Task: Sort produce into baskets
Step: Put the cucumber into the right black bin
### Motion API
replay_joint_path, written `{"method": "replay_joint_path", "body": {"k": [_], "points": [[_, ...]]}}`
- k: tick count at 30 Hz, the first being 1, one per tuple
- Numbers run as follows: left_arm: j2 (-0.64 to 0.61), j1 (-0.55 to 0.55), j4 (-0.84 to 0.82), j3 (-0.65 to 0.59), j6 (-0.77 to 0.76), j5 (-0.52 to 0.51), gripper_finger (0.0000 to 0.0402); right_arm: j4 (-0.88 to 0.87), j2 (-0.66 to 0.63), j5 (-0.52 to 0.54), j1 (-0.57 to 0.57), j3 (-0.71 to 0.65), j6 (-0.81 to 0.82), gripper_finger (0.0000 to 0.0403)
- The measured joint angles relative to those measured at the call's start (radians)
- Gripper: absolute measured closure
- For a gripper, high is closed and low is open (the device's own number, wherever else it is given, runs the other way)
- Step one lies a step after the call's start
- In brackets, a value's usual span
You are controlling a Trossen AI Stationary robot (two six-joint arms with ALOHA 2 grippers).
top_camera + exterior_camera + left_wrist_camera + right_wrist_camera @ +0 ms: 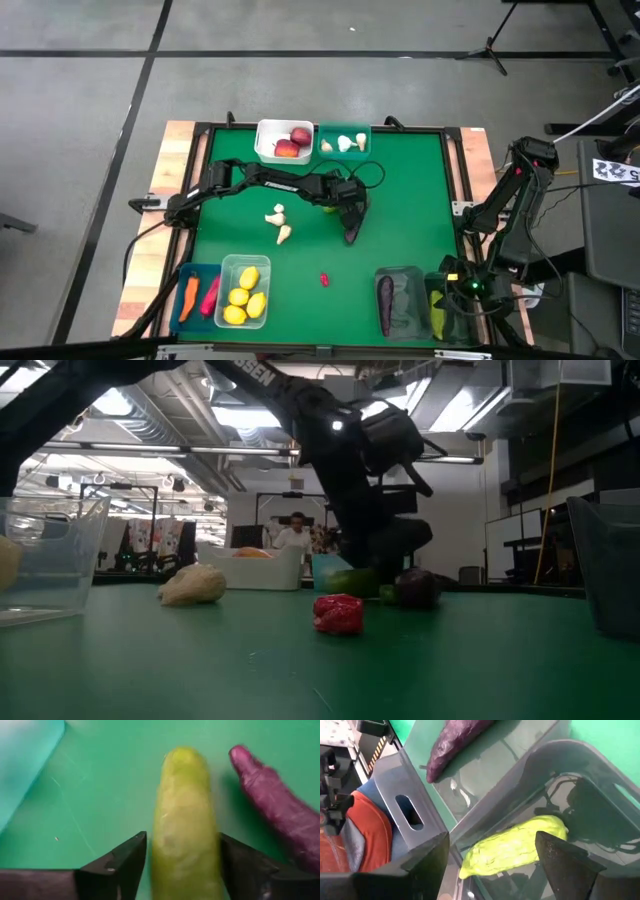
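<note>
Left gripper [182,865] straddles the green cucumber [185,820] on the mat, fingers not quite clamped; purple eggplant [280,805] just beside; right gripper [492,865] hangs spread over a smoky bin [600,765].

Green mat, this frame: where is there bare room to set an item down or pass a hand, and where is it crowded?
Free: the right half of the green mat, from the teal bin down to the dark bin, and the left strip below the left arm. Crowded: mid-mat, where the left gripper straddles a cucumber beside an eggplant, with garlic close by; a red piece sits low centre.
</note>
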Motion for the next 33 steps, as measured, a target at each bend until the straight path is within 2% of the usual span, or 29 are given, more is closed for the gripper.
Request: {"method": "replay_joint_path", "body": {"k": [4,7,12,18,23,26,33], "points": [[-0.008,0.0,-0.014,0.001,0.022,-0.001,0.023,-0.012,0.0,0.035,0.0,0.03,-0.043,0.0109],[-0.011,0.0,-0.018,0.001,0.023,-0.003,0.025,-0.019,-0.007,0.144,0.0,0.061,-0.117,0.0109],[-0.036,0.0,-0.016,0.001,0.024,-0.002,0.0244,-0.048,-0.021,0.41,0.0,0.131,-0.293,0.0109],[-0.125,-0.003,0.002,0.001,0.047,-0.002,0.0234,-0.116,-0.025,0.837,-0.007,0.19,-0.584,0.0109],[-0.228,-0.026,0.09,0.002,0.066,-0.004,0.024,-0.142,-0.026,1.076,-0.073,0.19,-0.806,0.0109],[-0.275,-0.061,0.179,0.002,0.116,-0.003,0.0234,-0.143,-0.026,1.14,-0.142,0.19,-0.891,0.0109],[-0.33,-0.149,0.298,0.002,0.229,0.013,0.0232,-0.111,-0.026,1.148,-0.243,0.19,-1.003,0.0109]]}}
